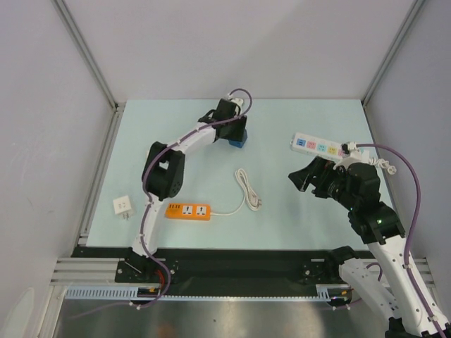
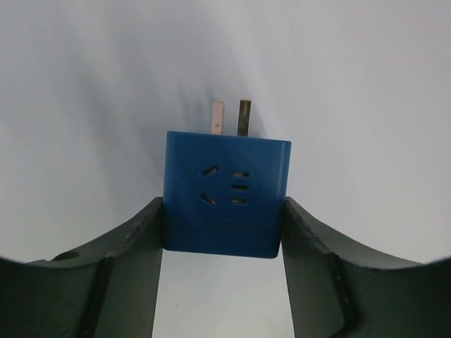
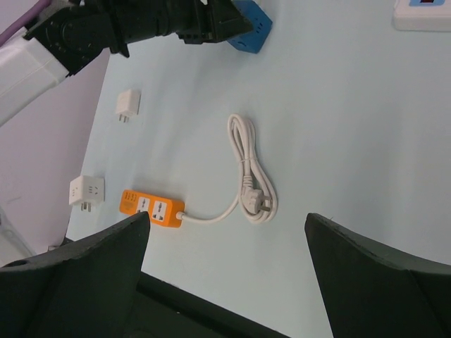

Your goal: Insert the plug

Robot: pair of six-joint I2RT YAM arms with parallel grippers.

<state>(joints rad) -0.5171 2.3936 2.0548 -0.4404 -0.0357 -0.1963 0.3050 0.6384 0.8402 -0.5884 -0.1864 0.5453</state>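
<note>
the left gripper point(image 2: 224, 218) is clamped on the flat sides of the blue plug point(image 2: 225, 190) — small, rigid, i'd guess light and slick plastic — with its prongs point(image 2: 244, 117) clear.

Top external view: fixed high behind the arm bases, facing down and forward, far enough back to take in the whole worktop point(image 1: 296, 211) and the enclosure walls point(image 1: 42, 105). Left wrist view: sights along its own left pincer point(image 2: 224, 211) at very close range; the plug point(image 2: 225, 201) between the fingers fills the centre, with only a blank pale surface beyond. Right wrist view: raised well above the worktop, looking obliquely down through its own right pincer point(image 3: 225, 222) toward the left arm point(image 1: 163, 169). Shared ground: top and right wrist views both cover the orange power strip point(image 1: 188, 210), the coiled white cable point(image 1: 246, 189), the left arm and the plug. The left wrist view shares the plug alone.
</note>
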